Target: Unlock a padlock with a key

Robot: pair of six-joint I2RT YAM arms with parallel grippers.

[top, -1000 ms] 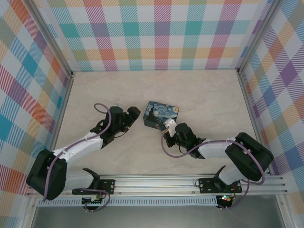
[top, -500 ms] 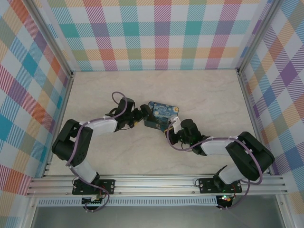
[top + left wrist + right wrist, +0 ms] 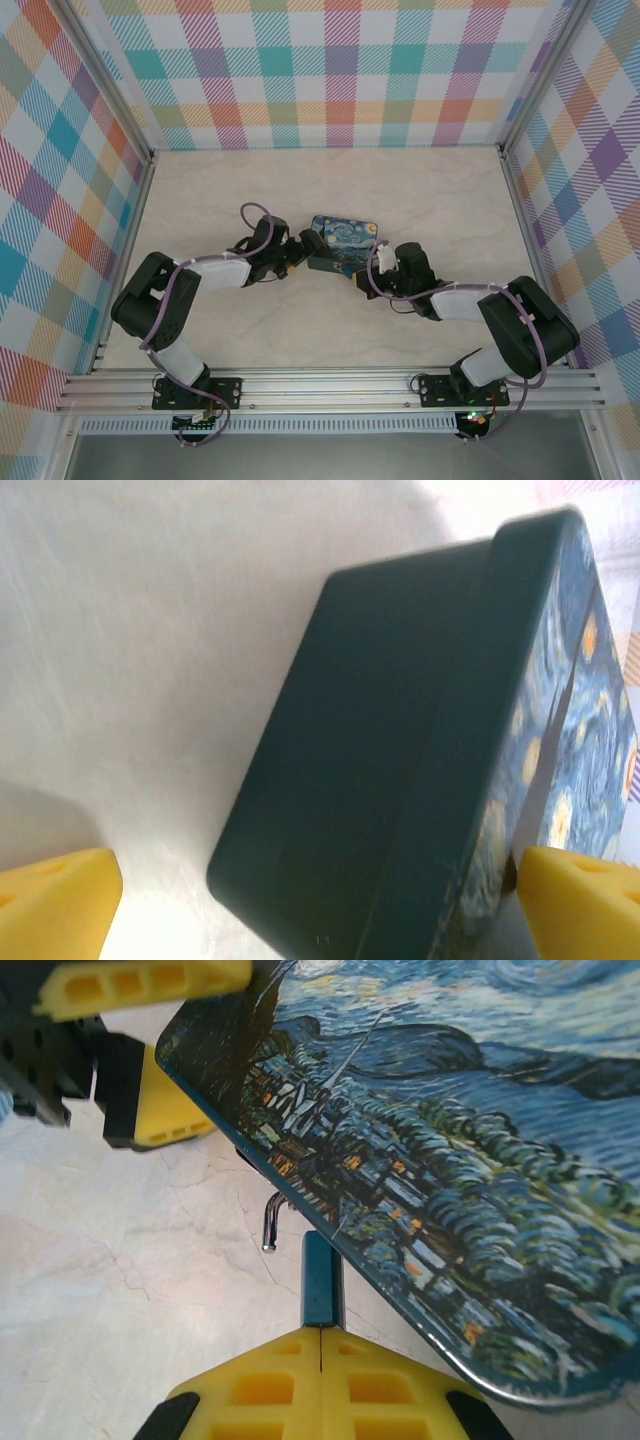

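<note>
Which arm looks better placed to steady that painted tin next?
Probably left. The open left gripper straddles the end of the tin, one finger either side; the right gripper is busy, shut on the key in the blue padlock.

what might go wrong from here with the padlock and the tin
1. The right gripper is shut on the key in the padlock at its very fingertips; a tug could twist it loose.
2. The left gripper stands open astride the corner of the tin; closing there might shove the tin and strain the thin shackle at its edge.
3. Both grippers crowd that corner and might bump.
</note>
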